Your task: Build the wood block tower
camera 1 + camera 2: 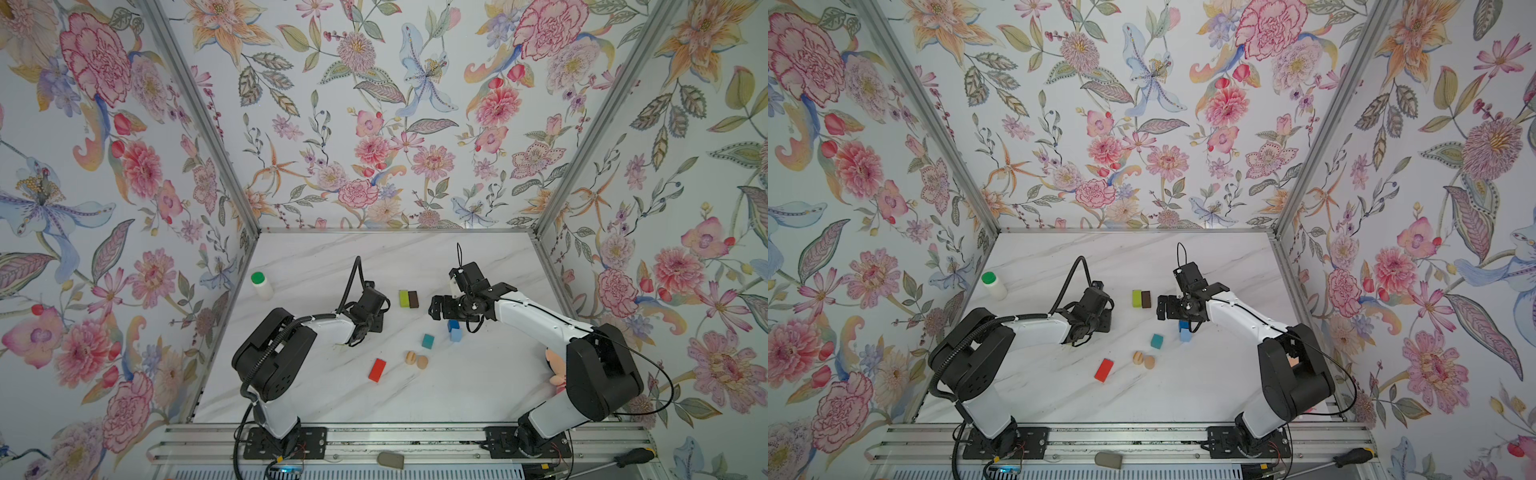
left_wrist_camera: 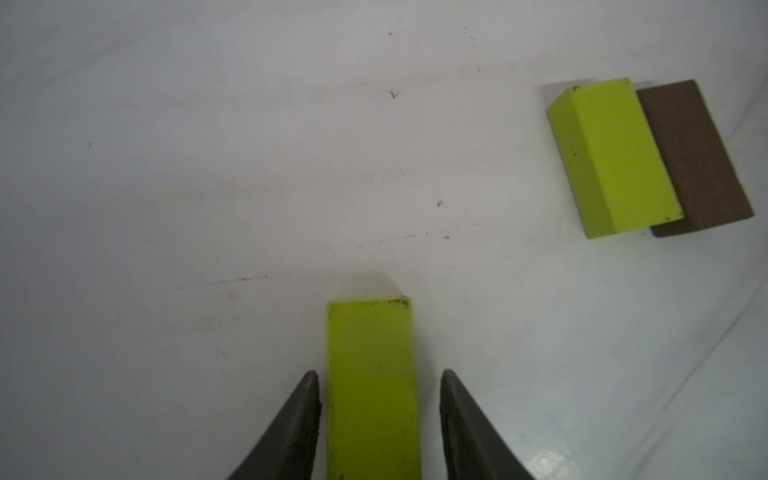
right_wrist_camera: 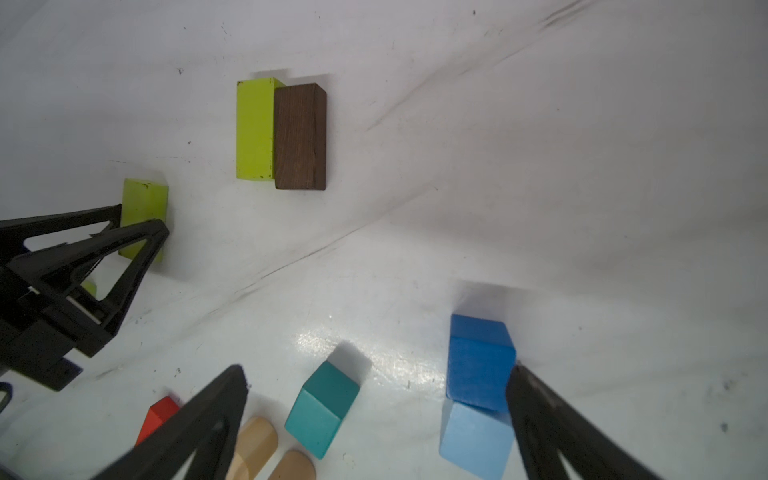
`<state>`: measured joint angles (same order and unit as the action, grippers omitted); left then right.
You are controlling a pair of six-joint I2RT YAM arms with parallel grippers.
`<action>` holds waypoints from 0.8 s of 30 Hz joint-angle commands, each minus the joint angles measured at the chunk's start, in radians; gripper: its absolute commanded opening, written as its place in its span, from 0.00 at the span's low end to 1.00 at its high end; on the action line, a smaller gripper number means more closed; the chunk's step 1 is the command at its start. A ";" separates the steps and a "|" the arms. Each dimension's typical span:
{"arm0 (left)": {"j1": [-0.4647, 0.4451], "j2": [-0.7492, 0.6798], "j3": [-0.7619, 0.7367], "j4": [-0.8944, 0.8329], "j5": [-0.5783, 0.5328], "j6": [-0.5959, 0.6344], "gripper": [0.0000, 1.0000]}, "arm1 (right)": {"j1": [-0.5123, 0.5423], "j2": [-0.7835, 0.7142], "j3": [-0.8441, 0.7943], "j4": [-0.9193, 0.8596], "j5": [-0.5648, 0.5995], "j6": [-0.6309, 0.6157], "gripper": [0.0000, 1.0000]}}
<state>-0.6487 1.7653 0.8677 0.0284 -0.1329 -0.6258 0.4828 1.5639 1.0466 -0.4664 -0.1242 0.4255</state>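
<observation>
Closest to my base, the red block lies flat. Just past it, the two tan rounded pieces sit side by side. Next out comes the teal block, then the light blue block touching the dark blue block. My right claw hangs above these, spread wide, gripping nothing. One finger crosses the dark blue block's edge in the wrist view, and I cannot tell if it makes contact. My left claw sits low astride a yellow-green block on the table, fingers narrow, a sliver of gap each side, not pinching. Farther on, a second yellow-green block lies pressed against the dark brown block. Far left stands the white bottle.
</observation>
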 commanded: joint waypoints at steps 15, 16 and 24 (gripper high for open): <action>-0.007 -0.449 -0.262 -0.027 -0.077 -0.030 0.68 | 0.145 0.138 0.251 -0.144 0.097 -0.021 1.00; -0.007 -0.496 -0.295 -0.029 -0.080 -0.038 0.69 | 0.157 0.162 0.277 -0.149 0.101 -0.021 1.00; -0.007 -0.805 -0.473 -0.077 -0.074 -0.084 0.97 | 0.269 0.396 0.520 -0.180 0.090 -0.043 0.97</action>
<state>-0.6495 1.0245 0.4267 -0.0090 -0.1890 -0.6865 0.7273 1.9011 1.5009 -0.6025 -0.0410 0.4057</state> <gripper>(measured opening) 0.947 0.975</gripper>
